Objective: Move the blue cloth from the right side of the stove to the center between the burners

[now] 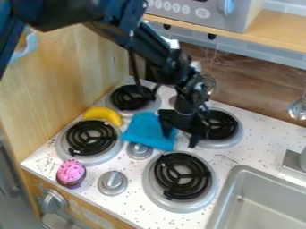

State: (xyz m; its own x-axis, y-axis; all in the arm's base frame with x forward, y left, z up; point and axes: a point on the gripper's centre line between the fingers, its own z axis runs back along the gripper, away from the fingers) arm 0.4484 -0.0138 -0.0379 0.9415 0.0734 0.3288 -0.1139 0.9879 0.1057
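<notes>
Claw (pixel 180 139) looks spread at the right edge of the blue cloth (pixel 145 130), kinda blocking the far right burner (pixel 223 125).

Slants down with black arm (pixel 152 49) from above countertop's (pixel 136 206) left edge. Hangs low with gripper (pixel 180 140) pointing down, nearer back edge than front. Holds two fingers spread apart, with wrist bent above.

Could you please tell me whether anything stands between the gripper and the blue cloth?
Nothing visible stands between the gripper and the blue cloth: one finger overlaps the cloth's edge in this view, though I cannot tell whether they touch.
</notes>
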